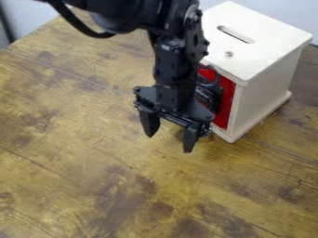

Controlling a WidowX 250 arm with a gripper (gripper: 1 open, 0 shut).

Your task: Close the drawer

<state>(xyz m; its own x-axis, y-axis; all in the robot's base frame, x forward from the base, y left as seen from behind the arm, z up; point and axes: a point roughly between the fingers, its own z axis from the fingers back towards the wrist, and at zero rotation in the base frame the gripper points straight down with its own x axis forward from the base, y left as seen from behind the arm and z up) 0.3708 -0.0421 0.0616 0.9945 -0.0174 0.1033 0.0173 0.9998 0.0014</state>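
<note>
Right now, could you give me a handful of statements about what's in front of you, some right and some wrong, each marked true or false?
1. The cabinet has a slot in its top. True.
2. The drawer front is blue. False: what shows of it is red.
3. The jaws are clamped around the cabinet. False: they stand open and hold nothing.
4. The table has a wood-grain look. True.
5. The robot arm hides part of the drawer front. True.
6. The cabinet is lying beneath the table. False: it stands on the tabletop.
</note>
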